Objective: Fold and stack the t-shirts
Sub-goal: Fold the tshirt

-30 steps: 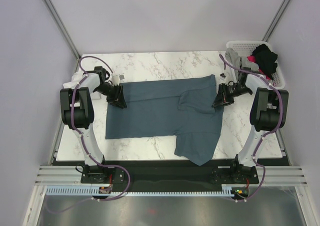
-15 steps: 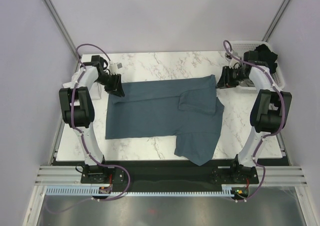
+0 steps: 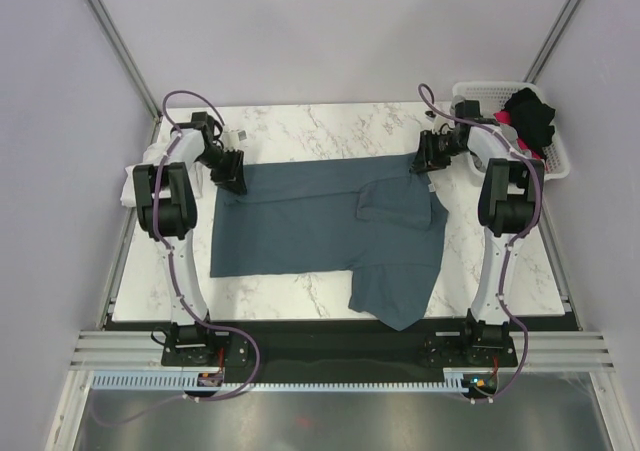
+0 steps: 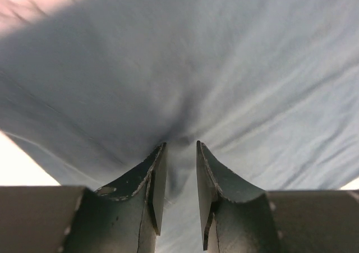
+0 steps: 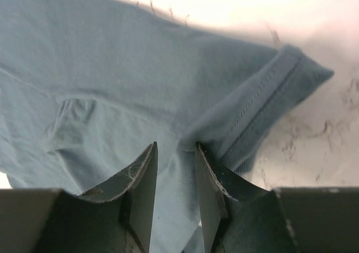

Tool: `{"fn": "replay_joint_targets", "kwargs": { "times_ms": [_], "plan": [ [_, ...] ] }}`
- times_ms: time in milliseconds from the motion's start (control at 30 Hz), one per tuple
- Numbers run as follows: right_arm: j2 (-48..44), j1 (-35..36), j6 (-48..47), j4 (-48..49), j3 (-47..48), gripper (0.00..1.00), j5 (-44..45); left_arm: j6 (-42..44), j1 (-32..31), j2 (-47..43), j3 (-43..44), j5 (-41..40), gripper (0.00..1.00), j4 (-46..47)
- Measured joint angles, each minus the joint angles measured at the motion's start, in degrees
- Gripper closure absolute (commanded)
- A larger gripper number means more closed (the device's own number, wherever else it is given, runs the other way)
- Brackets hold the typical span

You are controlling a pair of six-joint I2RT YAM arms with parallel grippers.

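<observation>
So here's where we're at: the slate-blue shirt point(image 3: 320, 221) lies spread across the middle of the bench point(image 3: 300, 126). Its near right part reaches down to the near edge, and a flap on the right is doubled over on itself.

The left claw point(image 4: 181, 146) sits at the far left corner of the shirt. It's narrow, with no cloth drawn up into the gap, so we wouldn't call that a pinch yet. The right claw point(image 5: 175, 147) is over at the far right corner by the sleeve point(image 5: 269, 101). It's also narrow and has cloth lying between its jaws, but we honestly can't tell if it's biting or just straddling the fabric.

We read this as getting both far corners in hand, ready to bring the far edge towards the near one.

- Make sure the right side really grips before lifting, and catches the body cloth rather than just the sleeve hem, or that corner will slip.
- Lift both corners together and keep the edge taut between them.
- Move evenly, so the doubled flap doesn't bunch.
- Steer clear of the basket point(image 3: 556, 161) at the far right.
</observation>
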Motion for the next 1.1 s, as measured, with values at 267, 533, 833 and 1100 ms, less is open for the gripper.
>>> {"fn": "replay_joint_targets", "kwargs": {
  "times_ms": [267, 533, 833, 1100],
  "plan": [
    [3.76, 0.92, 0.59, -0.35, 4.22, 0.60, 4.74, -0.02, -0.09, 4.37, 7.82, -3.82, 0.65, -1.20],
    [8.48, 1.49, 1.29, 0.87, 13.11, 0.60, 11.45, -0.02, -1.31, 7.74, 13.75, -4.44, 0.65, -1.44],
    [12.35, 1.99, 1.07, 3.43, 19.23, 0.60, 15.04, 0.00, -3.41, 11.52, 20.90, -7.65, 0.65, -0.94],
    [12.39, 2.25, 0.90, 4.46, 19.50, 0.59, 15.93, 0.04, -4.57, 12.04, 22.56, -10.16, 0.66, 0.81]
  ]
}}
